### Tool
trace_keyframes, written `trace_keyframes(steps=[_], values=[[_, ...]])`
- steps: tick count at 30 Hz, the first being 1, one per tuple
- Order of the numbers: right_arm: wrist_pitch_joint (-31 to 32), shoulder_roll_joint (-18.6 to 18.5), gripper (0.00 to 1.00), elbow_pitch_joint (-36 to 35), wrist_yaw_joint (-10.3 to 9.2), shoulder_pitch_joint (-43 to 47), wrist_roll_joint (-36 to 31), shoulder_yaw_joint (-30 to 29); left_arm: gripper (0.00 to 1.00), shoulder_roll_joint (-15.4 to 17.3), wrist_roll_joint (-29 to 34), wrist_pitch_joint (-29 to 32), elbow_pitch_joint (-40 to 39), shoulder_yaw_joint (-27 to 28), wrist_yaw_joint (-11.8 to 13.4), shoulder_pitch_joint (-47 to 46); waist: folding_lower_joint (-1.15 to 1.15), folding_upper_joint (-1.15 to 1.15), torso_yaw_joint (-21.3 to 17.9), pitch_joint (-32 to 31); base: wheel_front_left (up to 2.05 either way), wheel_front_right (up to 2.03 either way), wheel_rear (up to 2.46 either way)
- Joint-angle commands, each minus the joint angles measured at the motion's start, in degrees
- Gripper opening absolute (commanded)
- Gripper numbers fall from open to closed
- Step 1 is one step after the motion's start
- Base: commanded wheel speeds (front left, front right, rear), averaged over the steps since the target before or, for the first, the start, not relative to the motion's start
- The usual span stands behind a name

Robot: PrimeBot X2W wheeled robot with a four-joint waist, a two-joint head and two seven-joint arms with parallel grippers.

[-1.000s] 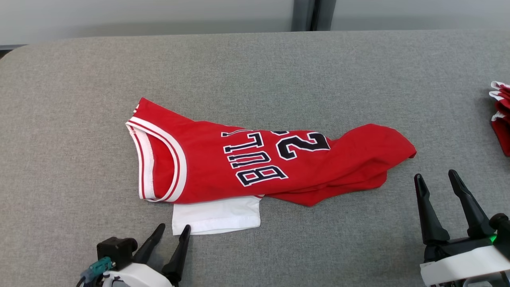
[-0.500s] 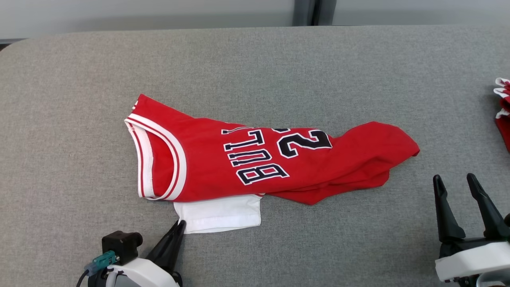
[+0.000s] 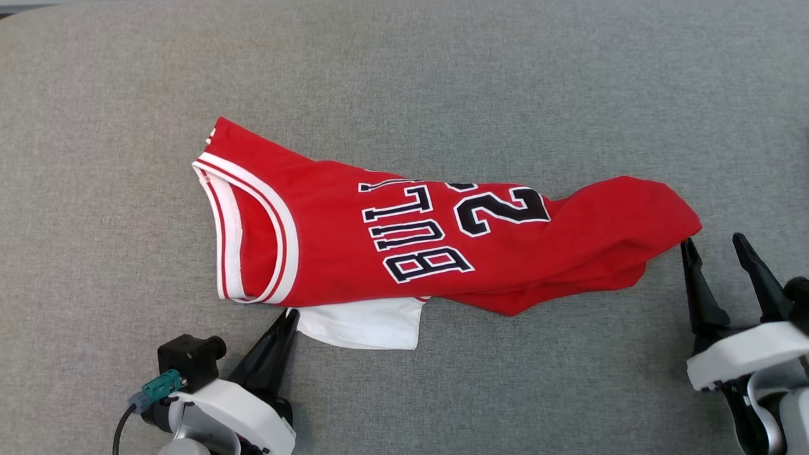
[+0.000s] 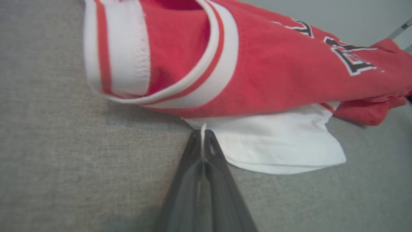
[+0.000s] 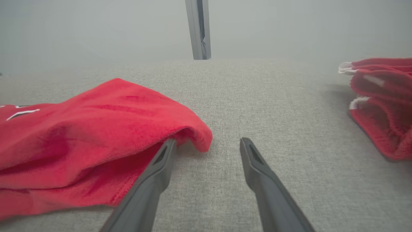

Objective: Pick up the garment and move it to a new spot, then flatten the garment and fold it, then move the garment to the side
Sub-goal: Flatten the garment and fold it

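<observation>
The garment is a red jersey with white trim, black lettering and a white cloth part sticking out at its near edge; it lies crumpled on the grey table. My left gripper is shut on the left corner of that white part, and the left wrist view shows white fabric pinched between the fingertips. My right gripper stands open at the jersey's right end. In the right wrist view its left finger touches the red hem, and the right finger rests on bare table.
A second pile of red and white cloth lies to the right of my right gripper. A grey post stands beyond the table's far edge. Bare grey table surrounds the jersey on all sides.
My left gripper has shut on the white corner. My right gripper has come up to the jersey's right tip. The camera has tilted down, shifting the whole picture.
</observation>
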Motion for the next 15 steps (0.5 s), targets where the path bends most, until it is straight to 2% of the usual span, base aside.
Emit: trace_keyframes(steps=[1,6,7,9,10,15], values=[[-0.73,-0.79,1.0,1.53,0.01,-1.78,0.52,0.55,0.0,0.77,0.29,0.19,1.0,0.06,0.17,-0.82,0.0,0.0,0.42,0.91,0.0,0.0,0.0],[-2.69,-1.45,1.0,6.71,0.01,-5.83,1.54,2.51,0.0,1.08,0.26,-0.55,1.53,-0.24,0.14,-1.77,0.0,0.0,0.92,1.63,0.0,0.0,0.0],[-3.0,-1.64,0.58,7.33,0.01,-6.27,1.83,2.81,0.0,1.1,0.23,-0.87,1.54,-0.25,0.11,-1.84,0.0,0.0,0.96,1.7,0.0,0.0,0.0],[-3.95,-2.23,0.11,8.48,0.01,-7.26,2.3,3.49,0.0,1.19,0.12,-1.28,1.57,-0.28,0.12,-2.15,0.0,0.0,0.98,1.86,0.0,0.0,0.0],[-4.4,-2.47,0.0,8.86,0.01,-7.45,2.65,3.77,0.0,1.18,-0.01,-1.5,1.64,-0.34,0.1,-2.19,0.0,0.0,0.94,1.85,0.0,0.0,0.0],[-6.44,-3.31,0.0,8.94,0.01,-7.16,3.66,4.69,0.0,1.36,-0.18,-3.21,0.28,-0.58,-0.17,-2.58,0.0,0.0,0.65,1.24,0.0,0.0,0.0]])
